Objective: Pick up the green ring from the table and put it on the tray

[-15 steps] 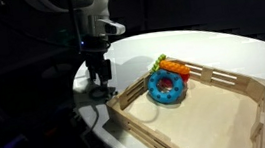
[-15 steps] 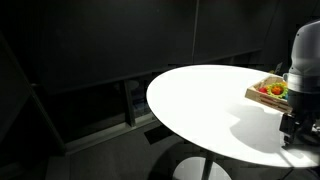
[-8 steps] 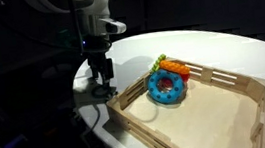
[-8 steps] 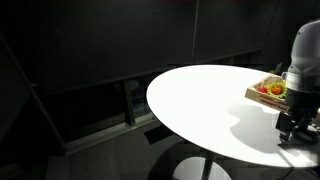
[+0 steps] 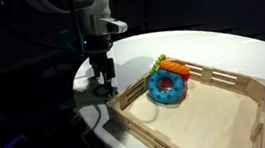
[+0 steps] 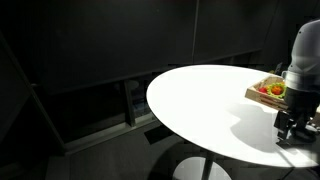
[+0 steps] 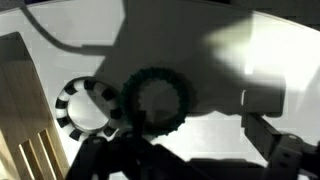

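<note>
The green ring (image 7: 157,100) is small with a bumpy edge. It lies flat on the white table (image 7: 200,40) in the gripper's shadow and looks dark. My gripper (image 7: 195,135) hangs just above it, with its jaws wide apart. The left finger (image 7: 125,140) overlaps the ring's lower edge and the right finger (image 7: 265,135) is well clear of it. In both exterior views the gripper (image 5: 101,86) (image 6: 293,125) is low over the table, beside the wooden tray's (image 5: 126,105) near corner. The ring shows under it in the first.
A white ring with dark notches (image 7: 88,105) lies on the table between the green ring and the tray's rail (image 7: 25,110). The blue ring-shaped toy (image 5: 167,86) with orange and yellow pieces sits in the tray's far corner. The table's edge (image 5: 89,114) is close to the gripper.
The gripper has moved slightly sideways at the same height. Nothing else has moved.
</note>
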